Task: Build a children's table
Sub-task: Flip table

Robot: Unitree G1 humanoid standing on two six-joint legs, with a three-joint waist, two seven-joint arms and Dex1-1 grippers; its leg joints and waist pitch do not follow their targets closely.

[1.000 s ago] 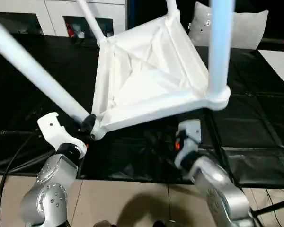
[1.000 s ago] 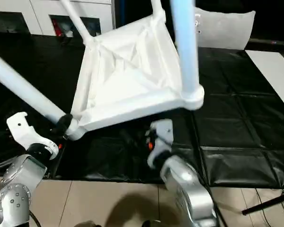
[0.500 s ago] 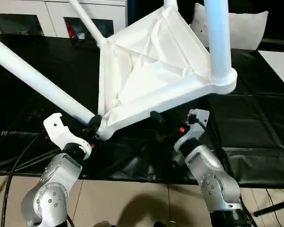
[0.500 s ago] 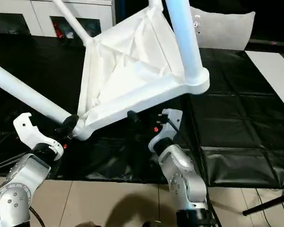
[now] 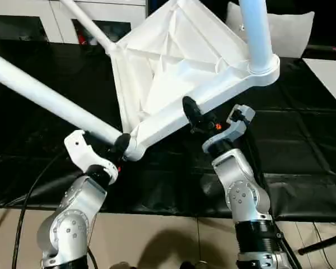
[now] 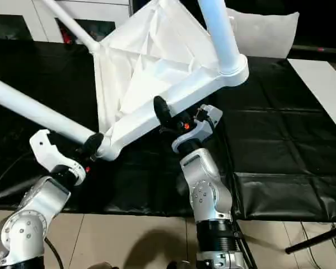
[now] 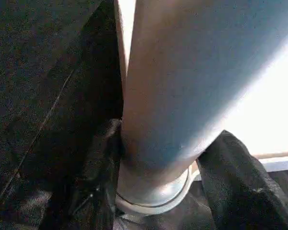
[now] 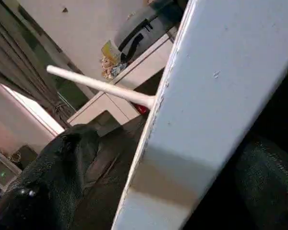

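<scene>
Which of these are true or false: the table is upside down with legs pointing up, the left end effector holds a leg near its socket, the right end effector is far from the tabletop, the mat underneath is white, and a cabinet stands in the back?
1. The children's table is tilted, underside showing, legs in the air. True.
2. The left end effector grips a leg near its corner socket. True.
3. The right end effector is far from the tabletop. False: it straddles the tabletop's edge rail.
4. The floor mat is white. False: it is black.
5. A white cabinet stands behind. True.
</scene>
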